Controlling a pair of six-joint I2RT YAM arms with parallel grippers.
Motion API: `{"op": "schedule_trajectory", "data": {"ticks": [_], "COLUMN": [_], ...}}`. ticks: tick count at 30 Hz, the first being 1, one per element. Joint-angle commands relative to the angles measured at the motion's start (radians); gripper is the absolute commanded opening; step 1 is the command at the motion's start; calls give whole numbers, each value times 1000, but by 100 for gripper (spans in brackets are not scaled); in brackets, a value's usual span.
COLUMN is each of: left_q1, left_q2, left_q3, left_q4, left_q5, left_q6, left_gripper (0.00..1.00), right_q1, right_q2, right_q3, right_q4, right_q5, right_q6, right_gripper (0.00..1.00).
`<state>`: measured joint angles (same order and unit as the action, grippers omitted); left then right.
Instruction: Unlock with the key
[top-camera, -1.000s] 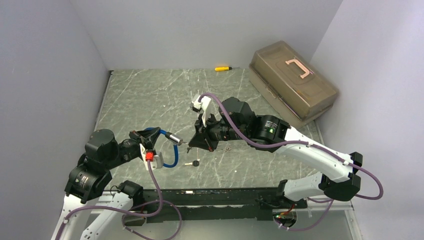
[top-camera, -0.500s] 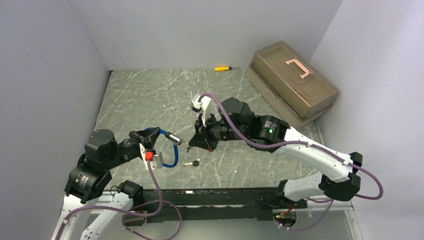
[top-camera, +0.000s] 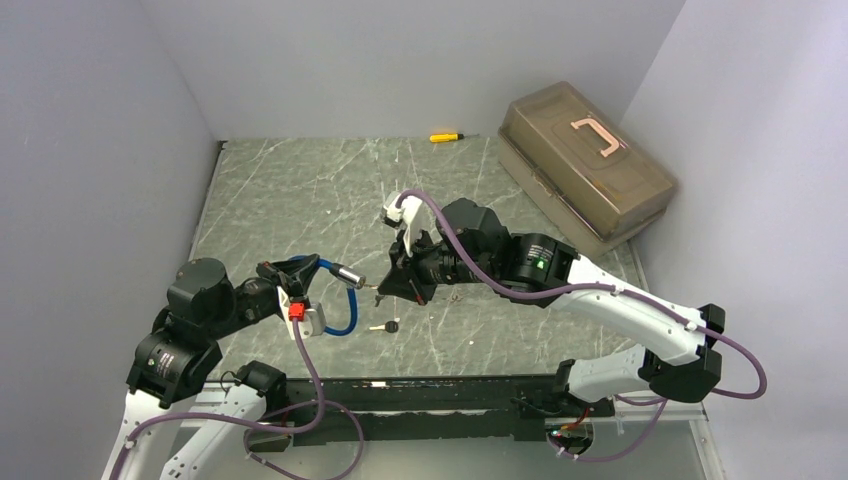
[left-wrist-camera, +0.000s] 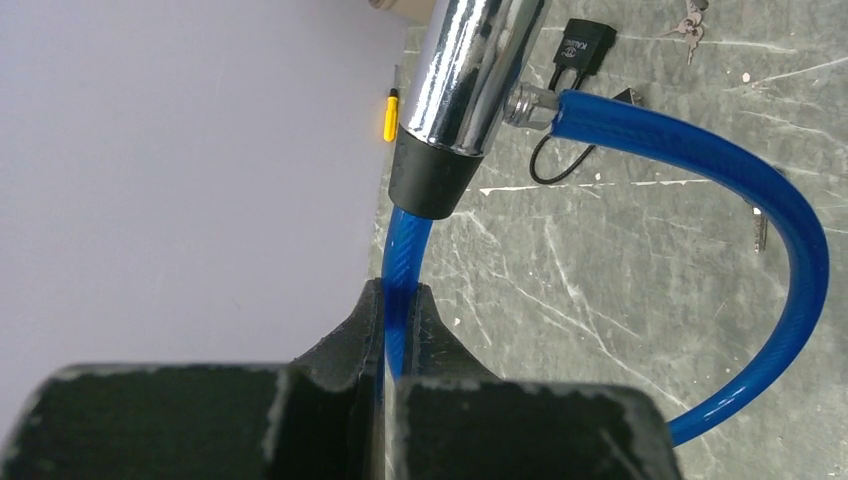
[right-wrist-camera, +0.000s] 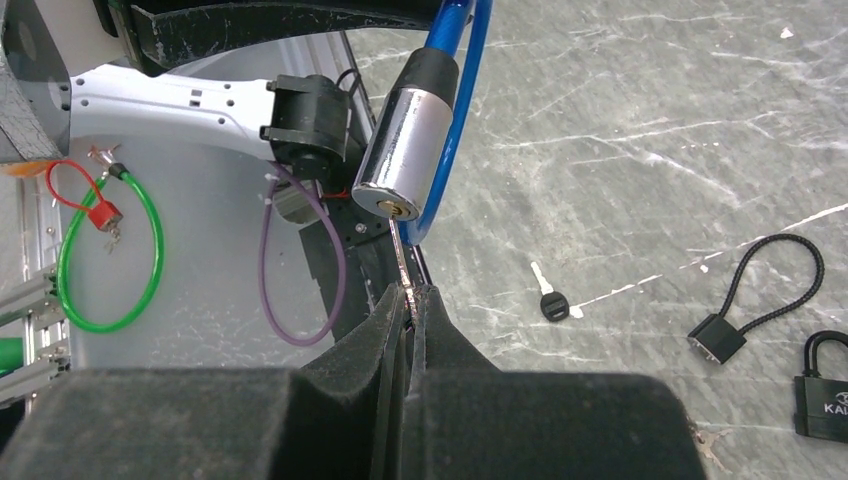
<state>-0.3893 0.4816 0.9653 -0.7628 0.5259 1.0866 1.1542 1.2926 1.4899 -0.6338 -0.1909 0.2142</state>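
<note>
**Key tip at the keyway, both grips tight**

From the right wrist camera I saw the key (right-wrist-camera: 400, 255) standing nearly upright, its blade tip meeting the keyhole in the end face of the chrome lock cylinder (right-wrist-camera: 400, 150). I could not tell how deep it sat. The right gripper (right-wrist-camera: 408, 295) had its jaws pinched narrow on the lower end of the key. The cylinder hung above the table (top-camera: 290, 200), in the near-left part of it, tilted with its keyed end down toward the right arm. The blue cable (left-wrist-camera: 790, 240) looped out of its side and back round. The left gripper (left-wrist-camera: 398, 300) had its jaws clamped on that cable just below the cylinder's black collar.

A spare key (right-wrist-camera: 548, 298) lay flat on the table, near the cylinder. Two small black padlocks (right-wrist-camera: 715, 338) lay further right, apart from each other. I had bare tabletop behind both grippers out to the far edge, where a yellow tool (top-camera: 446, 137) lay against the wall. The toolbox (top-camera: 585, 165) filled the far right corner, close behind the right arm
</note>
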Motion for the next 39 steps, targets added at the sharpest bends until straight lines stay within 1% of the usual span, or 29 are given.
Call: {"op": "schedule_trajectory", "data": {"ticks": [1, 8, 25, 39], "left_q1": [-2, -2, -2, -2], "left_q2": [0, -9, -3, -5], "left_q3": [46, 37, 40, 41], "left_q4": [39, 35, 39, 37], "left_q5": [52, 54, 35, 36], "left_q6": [4, 15, -6, -4], "left_gripper": [0, 0, 0, 0], "right_q1": [2, 2, 2, 2], "right_q2": [-39, -52, -68, -57], "right_q3": [-8, -15, -40, -24], "right_q4": [65, 67, 69, 85], "right_q5": [36, 44, -30, -33], "right_q6": [14, 16, 16, 6], "right_gripper": [0, 0, 0, 0]}}
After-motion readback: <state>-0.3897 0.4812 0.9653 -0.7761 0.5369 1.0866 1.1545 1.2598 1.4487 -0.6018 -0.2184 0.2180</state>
